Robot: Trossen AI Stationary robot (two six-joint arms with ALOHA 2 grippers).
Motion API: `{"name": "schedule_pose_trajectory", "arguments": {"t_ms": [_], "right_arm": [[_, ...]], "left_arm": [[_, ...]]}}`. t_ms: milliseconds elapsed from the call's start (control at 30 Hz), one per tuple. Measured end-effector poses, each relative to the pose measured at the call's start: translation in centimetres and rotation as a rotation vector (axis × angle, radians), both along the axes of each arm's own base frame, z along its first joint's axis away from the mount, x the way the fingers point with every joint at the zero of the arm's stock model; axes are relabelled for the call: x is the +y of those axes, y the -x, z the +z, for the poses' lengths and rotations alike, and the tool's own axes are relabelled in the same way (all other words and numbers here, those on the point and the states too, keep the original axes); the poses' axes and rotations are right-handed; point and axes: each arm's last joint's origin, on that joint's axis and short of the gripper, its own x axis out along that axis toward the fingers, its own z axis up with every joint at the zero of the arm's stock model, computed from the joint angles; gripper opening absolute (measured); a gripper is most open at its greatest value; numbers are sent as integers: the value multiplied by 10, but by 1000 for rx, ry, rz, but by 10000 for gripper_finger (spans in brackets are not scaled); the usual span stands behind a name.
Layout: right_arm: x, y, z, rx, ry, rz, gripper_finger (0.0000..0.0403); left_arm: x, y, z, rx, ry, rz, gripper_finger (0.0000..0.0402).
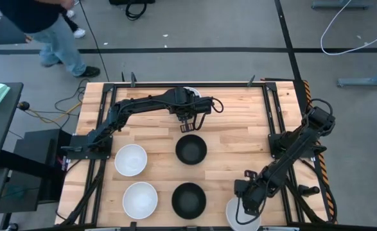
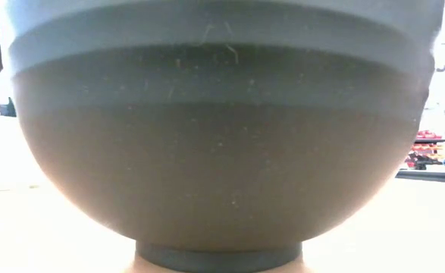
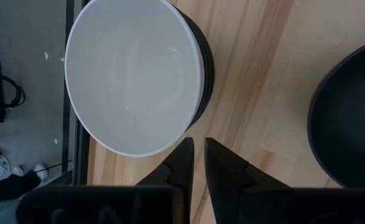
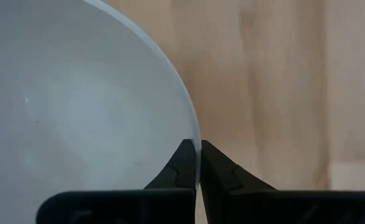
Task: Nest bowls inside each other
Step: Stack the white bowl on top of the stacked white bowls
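Observation:
A white bowl [image 3: 132,74] sits nested in a stack of black bowls [image 3: 206,68] at the table's far middle [image 1: 191,95]. My left gripper [image 3: 196,155] hovers just on the near side of that stack, open by a narrow gap and holding nothing. Two single black bowls [image 1: 191,149] [image 1: 188,199] and two white bowls [image 1: 130,159] [image 1: 140,199] rest on their feet. One black bowl [image 2: 222,129] fills the low view. My right gripper [image 4: 198,163], at the near right, is shut on another white bowl [image 1: 243,215]. My right gripper pinches the white bowl's rim [image 4: 193,127], one finger inside the bowl and one outside. It comes from above, pointing down. Whether the bowl stands on the table or is lifted, I cannot tell.
The wooden table [image 1: 239,128] has metal rails along its left and right sides. Bare wood lies between the stack and the right arm. A person [image 1: 53,32] stands beyond the far left corner. Cables lie on the floor behind.

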Motion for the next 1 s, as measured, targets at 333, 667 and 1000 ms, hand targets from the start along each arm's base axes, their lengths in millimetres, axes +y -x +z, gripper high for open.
{"name": "schedule_pose_trajectory", "arguments": {"t_ms": [333, 667, 1000], "right_arm": [[-48, -34, 4, -25, 100, 116, 7], [-127, -27, 59, -151, 292, 13, 5], [-200, -19, 92, -262, 380, -107, 5]], "left_arm": [[-16, -2, 0, 5, 8, -53, 43], [-30, -1, 3, -32, 123, -51, 28], [-75, 1, 9, -68, 137, -76, 13]]}}
